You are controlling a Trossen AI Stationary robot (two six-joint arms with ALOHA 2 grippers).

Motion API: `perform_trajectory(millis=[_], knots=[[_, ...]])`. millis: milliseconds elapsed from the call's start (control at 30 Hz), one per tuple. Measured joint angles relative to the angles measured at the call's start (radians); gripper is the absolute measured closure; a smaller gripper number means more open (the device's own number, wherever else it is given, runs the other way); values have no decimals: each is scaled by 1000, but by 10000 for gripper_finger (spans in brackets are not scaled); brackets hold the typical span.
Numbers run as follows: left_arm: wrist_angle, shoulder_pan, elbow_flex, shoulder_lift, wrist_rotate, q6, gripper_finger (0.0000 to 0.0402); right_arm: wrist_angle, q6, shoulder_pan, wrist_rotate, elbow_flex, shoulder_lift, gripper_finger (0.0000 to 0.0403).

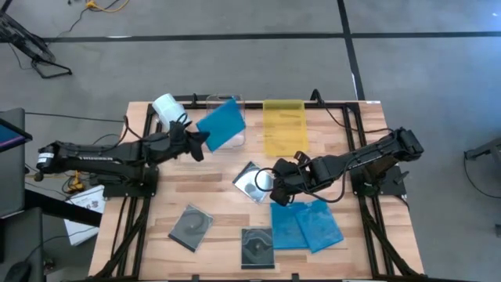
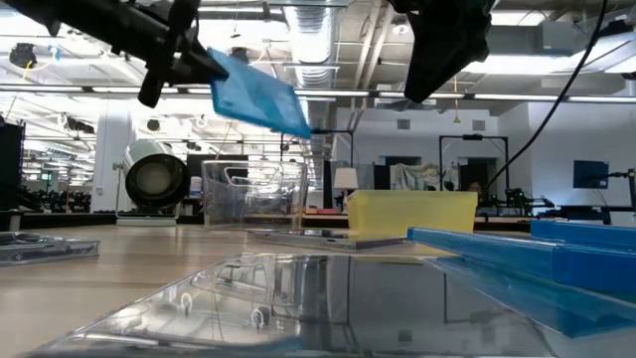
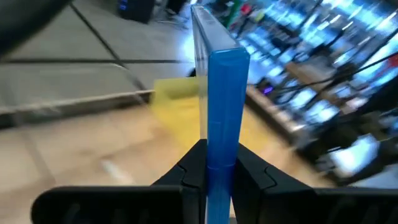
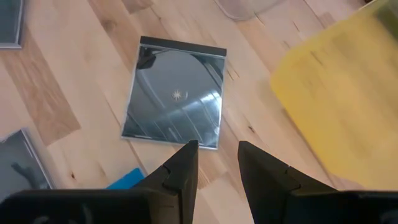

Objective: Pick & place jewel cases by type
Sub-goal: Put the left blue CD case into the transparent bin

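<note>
My left gripper (image 1: 200,142) is shut on a translucent blue jewel case (image 1: 222,124), held in the air above the clear tray (image 1: 233,102). My right gripper (image 4: 217,158) is open and hovers just off one edge of a clear case with a disc (image 4: 176,93), which lies flat at mid-table (image 1: 250,182). Two more blue cases (image 1: 306,225) lie flat side by side near the front right. Two dark grey cases (image 1: 192,225) (image 1: 257,247) lie flat near the front edge. My left gripper pinches the blue case between its two fingers at the case's near edge (image 3: 219,163), one finger on each flat face. The case (image 2: 260,96) is lifted clear and juts out ahead of the fingers; in the low view it slopes down away from the gripper.
A yellow tray (image 1: 283,125) sits at the far edge, right of the clear tray. A white roll (image 1: 166,104) lies on its side at the far left corner. Bare wood lies between the trays and the front row of cases.
</note>
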Motion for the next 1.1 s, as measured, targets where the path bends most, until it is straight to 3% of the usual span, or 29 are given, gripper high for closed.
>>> perform_trajectory(millis=[367,533,867,1100], knots=[[-135,76,114,121,-91,237,365,32,0,-1,1,0,0,295],[-142,100,152,236,-99,257,364,53,-1,-3,0,0,0,295],[-193,113,300,454,-208,352,364,62,24,-2,0,0,0,295],[-364,129,407,579,-201,368,363,62,26,7,1,0,1,295]])
